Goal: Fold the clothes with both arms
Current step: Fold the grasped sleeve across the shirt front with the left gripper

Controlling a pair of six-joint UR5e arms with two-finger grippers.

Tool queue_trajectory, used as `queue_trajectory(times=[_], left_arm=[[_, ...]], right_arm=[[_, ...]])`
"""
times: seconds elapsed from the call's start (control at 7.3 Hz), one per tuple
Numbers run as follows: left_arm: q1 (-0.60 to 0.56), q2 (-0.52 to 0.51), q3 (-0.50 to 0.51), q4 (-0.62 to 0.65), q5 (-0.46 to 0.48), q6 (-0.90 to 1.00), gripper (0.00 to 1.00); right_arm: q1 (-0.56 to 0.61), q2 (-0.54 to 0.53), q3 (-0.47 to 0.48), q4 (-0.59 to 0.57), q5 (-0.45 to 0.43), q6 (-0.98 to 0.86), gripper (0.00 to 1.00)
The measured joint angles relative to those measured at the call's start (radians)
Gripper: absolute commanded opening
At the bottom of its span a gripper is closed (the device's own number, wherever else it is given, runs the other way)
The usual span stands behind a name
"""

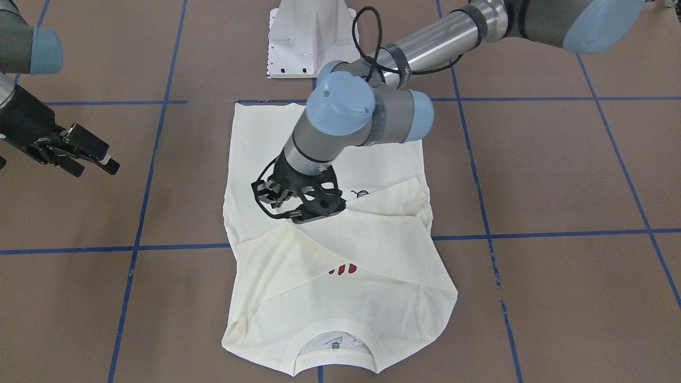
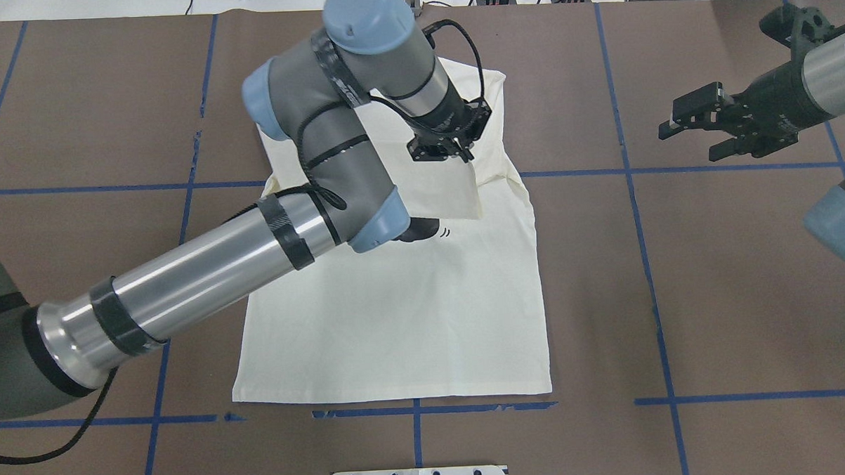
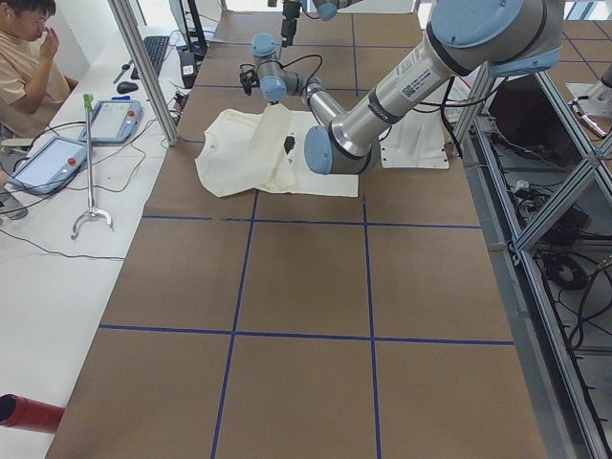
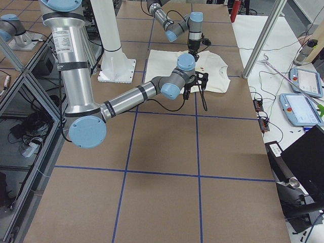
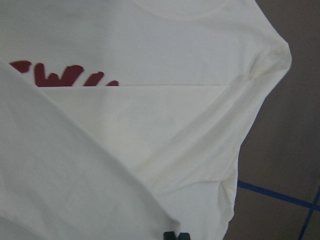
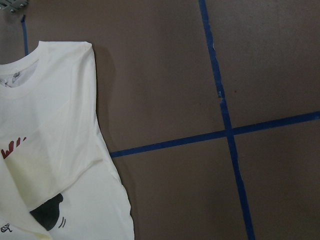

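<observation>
Left gripper [image 2: 442, 154]: clenched on the end of a sleeve [image 2: 449, 191] of the shirt [image 2: 397, 323], low over the chest at about 1 o'clock from the garment's centre in the overhead view. Right gripper [image 2: 686, 142]: released, jaws apart, hanging over bare counter [image 2: 747, 289] well apart from the shirt, at its 2 o'clock. Shirt: cream-white, lying front up at the middle of the counter, long axis running 6 to 12 o'clock in the overhead view, hem [image 2: 400, 393] at 6 nearest the robot's base, ribbed neck [image 1: 332, 346] at 12. Both sleeves are folded across the chest, leaving part of the red lettering [image 1: 340, 269] and part of the black cat print [image 2: 422, 230] showing.
</observation>
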Motion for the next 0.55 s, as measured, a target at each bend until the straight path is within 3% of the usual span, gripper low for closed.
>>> queue_trajectory(times=[0.14,0.27,0.55], left_arm=[[0.04,-0.038,0.076,-0.079,0.069,-0.04,0.92],[0.064,-0.05,0.115,-0.122,0.109,-0.061,0.92],[0.035,-0.027,0.075,-0.136,0.11,-0.103,0.91]], right_arm=[[0.001,-0.008,0.007,0.0,0.001,-0.002,1.0],[0.0,-0.011,0.009,0.001,-0.002,-0.001,1.0],[-0.049,-0.007,0.022,0.002,-0.026,0.021,1.0]])
